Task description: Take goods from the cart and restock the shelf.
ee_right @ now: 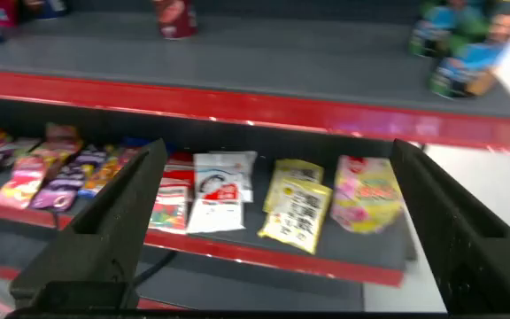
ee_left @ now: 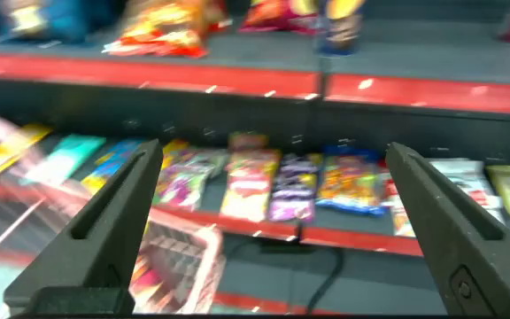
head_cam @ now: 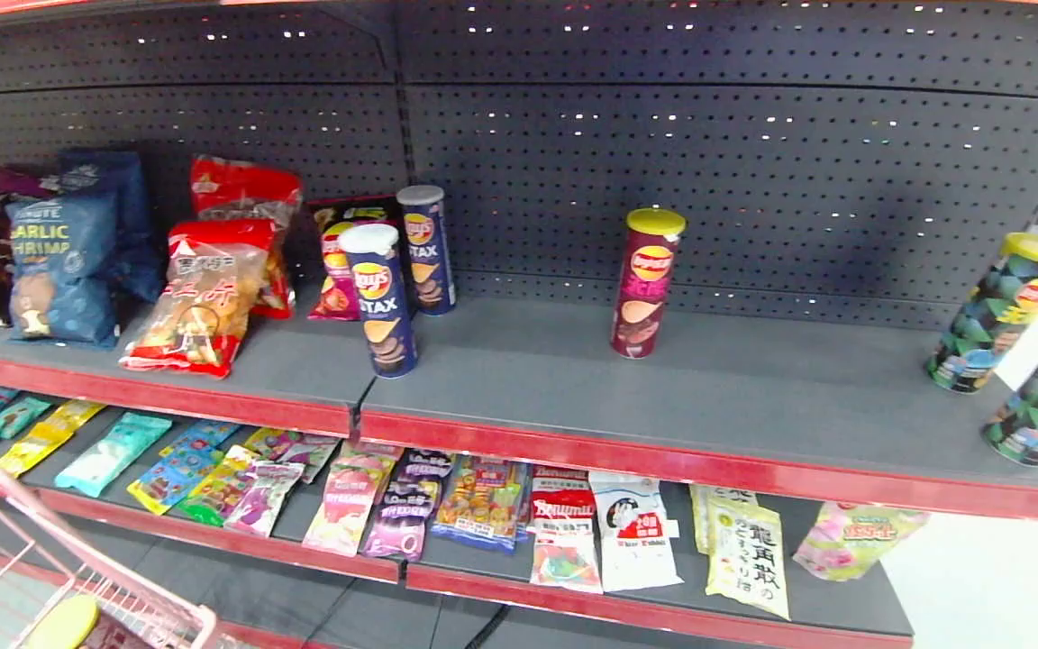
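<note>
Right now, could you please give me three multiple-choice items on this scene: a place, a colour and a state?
1. The maroon can stands: A left of the blue cans; B between the blue cans and teal cans; C right of the teal cans.
2. Its lid is: A white; B yellow; C red.
3. The left gripper has its fingers: A open; B shut on a can; C shut on a bag.
Answers: B, cans flank both sides; B, the cap is yellow; A, a wide gap parts them.

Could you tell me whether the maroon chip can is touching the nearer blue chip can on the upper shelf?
Apart. The head view shows bare shelf between the maroon chip can and the nearer blue chip can.
</note>
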Available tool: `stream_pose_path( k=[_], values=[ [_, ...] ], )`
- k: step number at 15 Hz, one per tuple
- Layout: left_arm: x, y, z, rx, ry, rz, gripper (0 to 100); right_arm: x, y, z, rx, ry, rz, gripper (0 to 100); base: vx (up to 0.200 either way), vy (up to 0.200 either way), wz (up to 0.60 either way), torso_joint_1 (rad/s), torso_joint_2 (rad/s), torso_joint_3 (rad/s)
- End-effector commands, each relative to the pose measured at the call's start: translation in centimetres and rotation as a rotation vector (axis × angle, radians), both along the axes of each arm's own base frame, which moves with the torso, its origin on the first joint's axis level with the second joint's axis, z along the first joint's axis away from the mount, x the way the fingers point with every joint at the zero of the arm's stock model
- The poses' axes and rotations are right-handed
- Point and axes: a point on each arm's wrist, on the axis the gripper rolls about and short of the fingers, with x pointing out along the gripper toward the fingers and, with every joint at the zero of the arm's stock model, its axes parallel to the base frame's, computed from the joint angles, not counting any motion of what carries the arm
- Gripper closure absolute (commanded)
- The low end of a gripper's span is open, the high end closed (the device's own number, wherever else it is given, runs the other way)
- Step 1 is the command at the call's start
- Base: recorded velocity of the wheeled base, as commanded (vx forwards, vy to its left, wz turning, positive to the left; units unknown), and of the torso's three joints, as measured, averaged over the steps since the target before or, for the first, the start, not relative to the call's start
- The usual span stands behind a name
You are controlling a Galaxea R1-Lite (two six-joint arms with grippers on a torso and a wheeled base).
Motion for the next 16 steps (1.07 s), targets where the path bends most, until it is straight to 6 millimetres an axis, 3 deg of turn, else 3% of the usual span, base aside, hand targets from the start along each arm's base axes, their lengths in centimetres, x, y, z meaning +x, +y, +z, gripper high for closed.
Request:
stream_pose_path(
  k=[1,7,12,16],
  values=[
    [0.00,0.00,-0.01,0.000,0.001,0.000,0,-0.01,0.00,0.04,-0.001,0.000,0.000,0,0.000,0.000,0.60,0.002,0.00,-0.002],
    [0.00,0.00,-0.01,0.000,0.001,0.002,0,0.01,0.00,0.00,0.001,0.001,0.000,0,0.000,0.000,0.60,0.001,0.01,0.001],
    [0.00,0.00,-0.01,0.000,0.001,0.000,0,0.01,0.00,0.00,0.004,0.001,0.002,0,0.000,0.000,0.00,0.000,0.00,0.000],
    [0.00,0.00,-0.01,0.000,0.001,0.000,0,0.01,0.00,0.02,0.004,0.000,0.002,0,0.000,0.000,0.00,-0.129,0.30,0.161]
  ],
)
